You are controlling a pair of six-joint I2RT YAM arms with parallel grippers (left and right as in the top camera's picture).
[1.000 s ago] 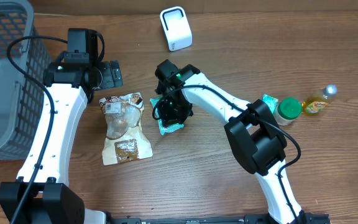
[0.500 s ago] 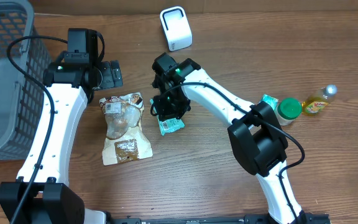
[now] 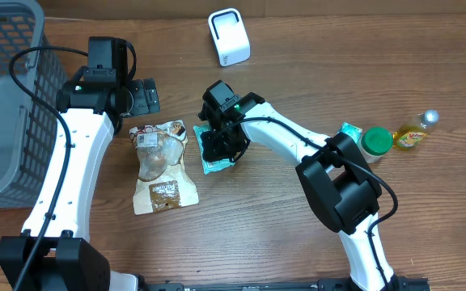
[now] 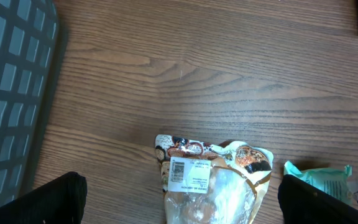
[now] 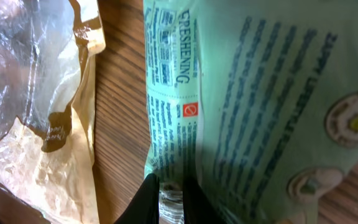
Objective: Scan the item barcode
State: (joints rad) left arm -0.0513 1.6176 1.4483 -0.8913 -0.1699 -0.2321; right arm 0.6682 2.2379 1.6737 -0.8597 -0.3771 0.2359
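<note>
Green packet (image 5: 241,81) edge between right fingers (image 5: 143,202)

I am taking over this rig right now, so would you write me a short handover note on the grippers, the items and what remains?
Left gripper: open and holding nothing, beside the brown snack pouch.
Right gripper: shut on one edge of the green packet, which lies next to the pouch. I cannot tell whether the packet is off the table.
White scanner: near the far edge of the table, apart from the packet.
Done: packet gripped.
Left: carry the packet to the scanner and present its barcode.
</note>
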